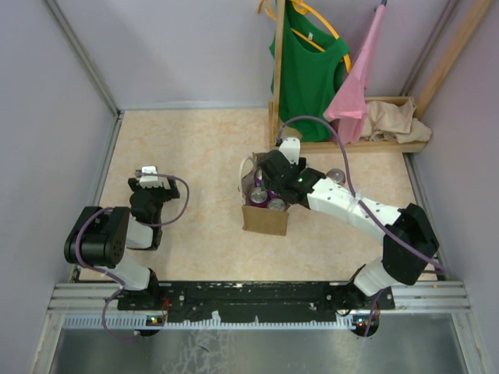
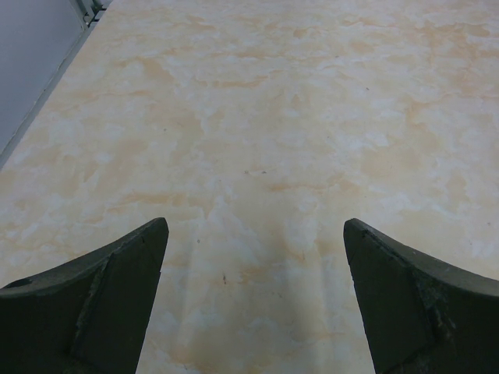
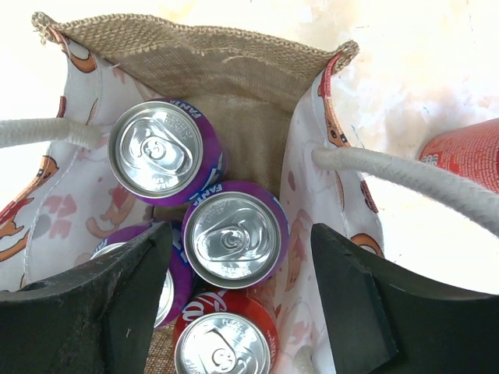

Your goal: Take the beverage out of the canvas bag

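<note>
Light falls evenly from above. In the right wrist view the tabletop (image 3: 437, 62) beyond the fingers (image 3: 366, 312) burns out to white, and the purple can (image 3: 234, 238) between them glints (its lid sharp). Faint shadows lie between the left fingers (image 2: 93, 312).

Setting: robot test cell in a lab, not a home or shop.

- Marbled beige tabletop (image 1: 195, 148) boxed in by plain pale lilac wall panels (image 1: 47, 117) on three sides.
- Slotted aluminium rail (image 1: 257, 298) along the near edge, with the left arm (image 1: 101, 238) and the right arm (image 1: 366, 210) bolted to it.
- Exposed purple cable (image 1: 340, 148) looped along the right arm.
- Staged props in the far right corner: wooden rack (image 1: 278, 78) with a green shirt (image 1: 308, 78) and a pink garment (image 1: 360, 78) on hangers, and crumpled beige cloth (image 1: 398, 121) in its base.
</note>
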Available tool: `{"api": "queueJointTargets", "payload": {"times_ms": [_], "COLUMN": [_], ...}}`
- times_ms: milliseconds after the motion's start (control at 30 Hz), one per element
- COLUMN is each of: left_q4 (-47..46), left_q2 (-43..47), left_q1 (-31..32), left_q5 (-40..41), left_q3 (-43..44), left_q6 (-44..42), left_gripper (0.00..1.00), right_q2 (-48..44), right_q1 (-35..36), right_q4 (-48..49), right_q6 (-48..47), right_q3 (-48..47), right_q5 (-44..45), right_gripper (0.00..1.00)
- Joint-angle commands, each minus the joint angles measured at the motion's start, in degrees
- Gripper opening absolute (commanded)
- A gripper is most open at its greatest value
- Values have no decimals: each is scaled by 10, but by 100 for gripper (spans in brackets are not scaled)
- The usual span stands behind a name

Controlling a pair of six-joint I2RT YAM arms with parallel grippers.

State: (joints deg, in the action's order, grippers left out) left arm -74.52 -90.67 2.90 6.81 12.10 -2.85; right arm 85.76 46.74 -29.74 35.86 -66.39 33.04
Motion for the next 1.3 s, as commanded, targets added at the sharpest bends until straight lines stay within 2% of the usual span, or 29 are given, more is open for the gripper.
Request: {"api": "queueJointTargets", "payload": {"times_ms": [0, 1267], "left_q4": [-11, -10], "left_q2": [-7, -7], "left_q1": [3, 3], "left_q5": [-3, -3], "left_q3": [7, 8], "left_q6": [-3, -3], "left_gripper": [100, 100], "right_q2": [-20, 85], "right_q1": [4, 5], "right_q4": [-2, -11], "right_q6": [10, 45], "right_q3": [-10, 0], "right_q5": [35, -33], "right_gripper": [72, 74]}}
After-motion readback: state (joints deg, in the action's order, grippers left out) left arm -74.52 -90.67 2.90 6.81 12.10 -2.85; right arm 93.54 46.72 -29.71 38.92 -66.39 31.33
